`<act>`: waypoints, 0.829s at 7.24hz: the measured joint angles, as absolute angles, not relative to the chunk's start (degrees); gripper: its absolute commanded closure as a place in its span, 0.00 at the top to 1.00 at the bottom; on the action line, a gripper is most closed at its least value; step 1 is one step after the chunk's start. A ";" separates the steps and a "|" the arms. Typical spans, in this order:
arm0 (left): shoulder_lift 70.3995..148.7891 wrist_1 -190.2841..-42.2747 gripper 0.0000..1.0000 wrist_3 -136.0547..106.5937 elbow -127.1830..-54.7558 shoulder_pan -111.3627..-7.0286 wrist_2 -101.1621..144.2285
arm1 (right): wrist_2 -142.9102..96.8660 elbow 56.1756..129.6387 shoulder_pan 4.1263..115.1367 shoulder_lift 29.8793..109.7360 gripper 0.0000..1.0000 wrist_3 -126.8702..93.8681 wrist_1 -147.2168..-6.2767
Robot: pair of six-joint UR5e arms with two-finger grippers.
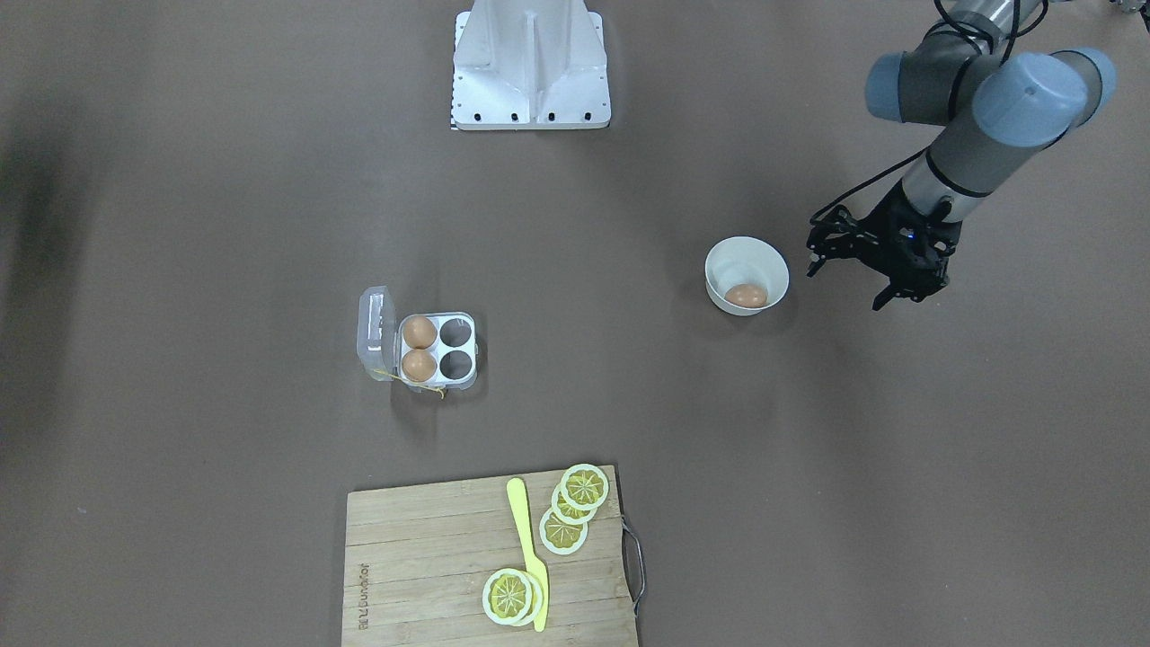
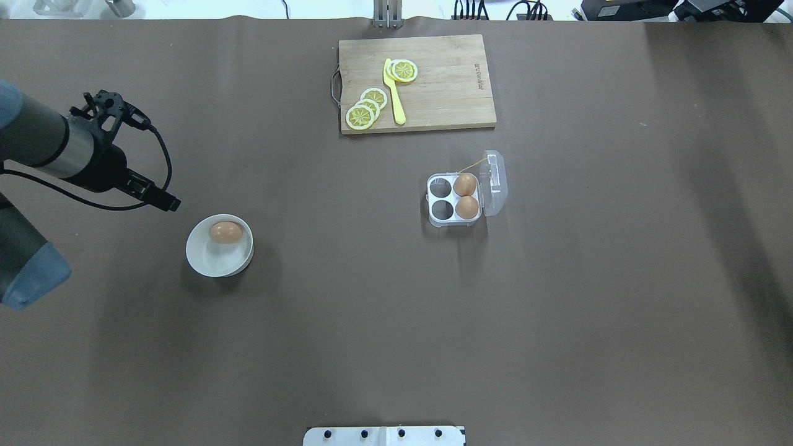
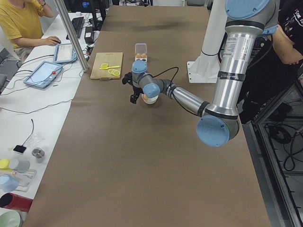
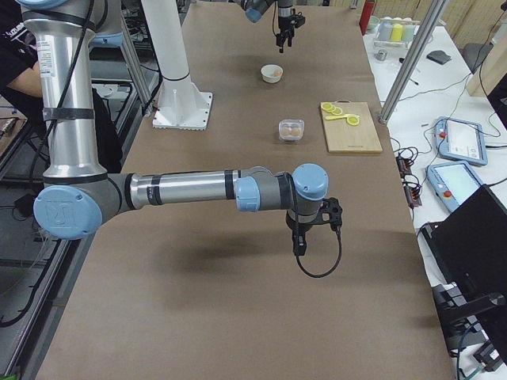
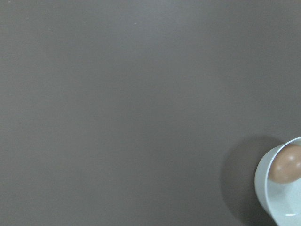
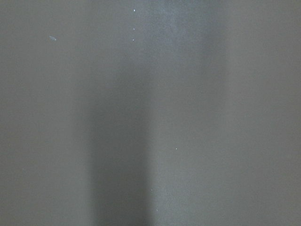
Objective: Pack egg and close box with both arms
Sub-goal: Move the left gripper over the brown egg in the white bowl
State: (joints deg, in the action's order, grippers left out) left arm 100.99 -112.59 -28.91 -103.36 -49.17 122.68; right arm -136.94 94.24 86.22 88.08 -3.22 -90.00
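Note:
The egg [image 1: 747,295] lies in a round white bowl [image 1: 721,259]; it also shows in the overhead view [image 2: 225,232] and at the left wrist view's right edge [image 5: 286,164]. The clear box [image 1: 473,352] stands mid-table with its lid [image 1: 375,334] swung open. Two brown eggs [image 1: 419,349] fill the cells beside the lid, and the other two cells are empty. My left gripper [image 1: 849,286] hangs open and empty just beside the bowl, pointing down. My right gripper [image 4: 299,249] shows only in the exterior right view, far from the box; it is empty, but I cannot tell whether it is open or closed.
A wooden cutting board [image 1: 422,557] with lemon slices [image 1: 575,508] and a yellow knife [image 1: 528,548] lies at the table's far edge from the robot. The white robot base [image 1: 530,72] stands at the near edge. Operators sit beside the table [image 3: 21,23].

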 measured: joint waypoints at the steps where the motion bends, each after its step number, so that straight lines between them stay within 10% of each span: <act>1: 101.56 -112.57 0.95 -31.80 -103.54 -47.21 121.41 | -136.90 94.23 86.22 88.12 1.00 -3.24 -90.00; 6: 102.66 -112.15 0.82 -35.91 -103.67 -41.24 118.92 | -136.85 94.30 86.22 88.16 1.00 -3.25 -90.00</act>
State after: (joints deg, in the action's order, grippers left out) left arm 102.66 -112.15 -35.91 -103.67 -41.24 118.92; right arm -136.85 94.30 86.22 88.16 -3.25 -90.00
